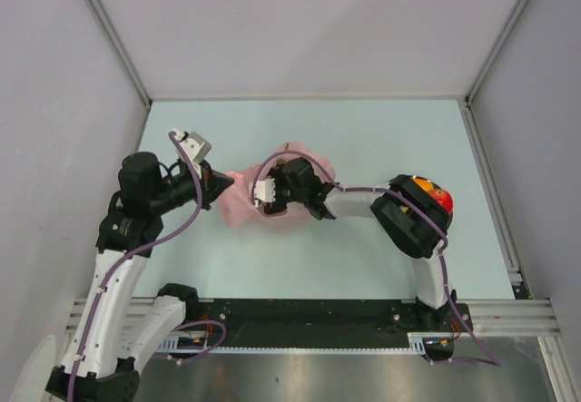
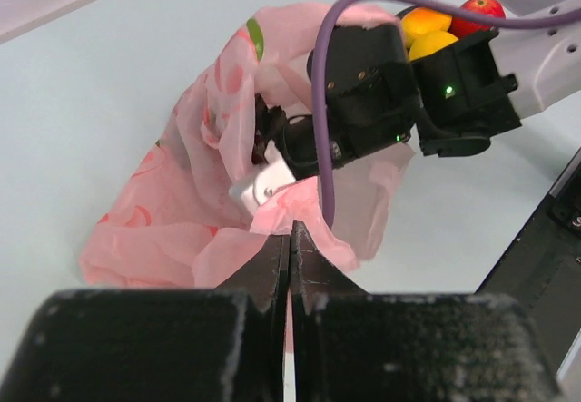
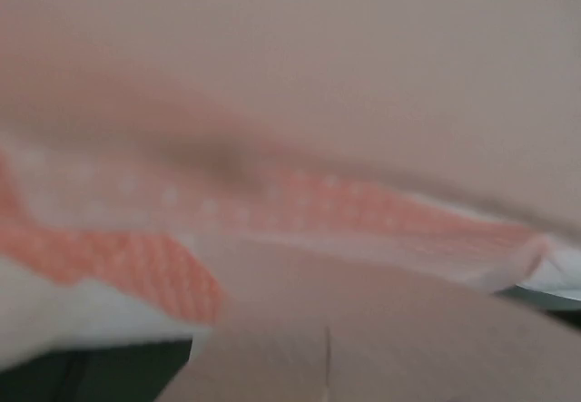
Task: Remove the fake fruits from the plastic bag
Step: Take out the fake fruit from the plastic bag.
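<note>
1. Left tool (image 2: 290,243) is shut, an edge of the pink bag (image 2: 172,211) pinched between its jaws, lower centre of the left wrist view.
2. The right tool (image 2: 270,137) is sunk into the bag mouth; whether wide or narrow cannot be told.
3. The bag is seen crumpled on the bench (image 1: 363,130), mid-frame from above.
4. An orange fruit (image 2: 425,23) and a red apple (image 2: 482,6) are seen outside the bag, upper right.
5. Only blurred pink film is shown by the right wrist view.

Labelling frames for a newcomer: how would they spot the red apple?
On the pale table, look right, where the right arm bends its elbow. Peeking out beside it, the apple is the glossy red one; the neighbouring fruits are yellow-orange.
</note>
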### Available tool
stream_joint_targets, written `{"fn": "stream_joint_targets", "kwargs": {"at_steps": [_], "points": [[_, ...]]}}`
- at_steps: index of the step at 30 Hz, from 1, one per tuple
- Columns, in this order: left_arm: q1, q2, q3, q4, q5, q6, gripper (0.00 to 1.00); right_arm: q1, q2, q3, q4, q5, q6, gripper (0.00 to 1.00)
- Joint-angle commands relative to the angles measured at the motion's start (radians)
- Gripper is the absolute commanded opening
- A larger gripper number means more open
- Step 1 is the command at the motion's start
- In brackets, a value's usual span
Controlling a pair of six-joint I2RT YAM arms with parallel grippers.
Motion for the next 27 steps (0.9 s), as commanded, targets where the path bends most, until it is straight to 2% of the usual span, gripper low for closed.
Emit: {"fn": "stream_joint_targets", "kwargs": {"at_steps": [1,5,8,9,10,12,15,18,24,27], "points": [[0.012,-0.007,0.007,0.040,-0.001,0.011,0.00,0.017,0.072,0.030,0.065,0.034,-0.179,0.80],[0.021,-0.007,0.004,0.039,0.002,0.008,0.00,0.019,0.127,0.039,0.137,0.098,-0.260,0.75],[0.026,-0.002,0.002,0.043,0.004,0.005,0.00,0.010,0.133,0.042,0.141,0.117,-0.288,0.51],[0.029,-0.004,0.002,0.042,0.005,0.005,0.00,0.007,0.127,0.042,0.143,0.120,-0.288,0.31],[0.031,-0.002,-0.001,0.042,0.004,0.005,0.00,0.007,0.119,0.040,0.146,0.122,-0.277,0.20],[0.034,-0.001,-0.002,0.042,0.007,0.005,0.00,0.010,0.087,0.040,0.151,0.122,-0.248,0.05],[0.034,-0.004,-0.015,0.039,0.016,0.002,0.00,0.011,0.021,0.042,0.151,0.120,-0.150,0.00],[0.034,-0.008,-0.030,0.030,0.016,0.009,0.00,0.004,-0.080,0.042,0.112,0.068,-0.024,0.00],[0.034,-0.022,-0.078,0.014,0.030,0.042,0.00,-0.023,-0.271,0.042,-0.076,-0.094,0.252,0.00],[0.032,-0.031,-0.099,0.020,0.027,0.042,0.00,-0.032,-0.325,0.042,-0.173,-0.142,0.330,0.00]]}}
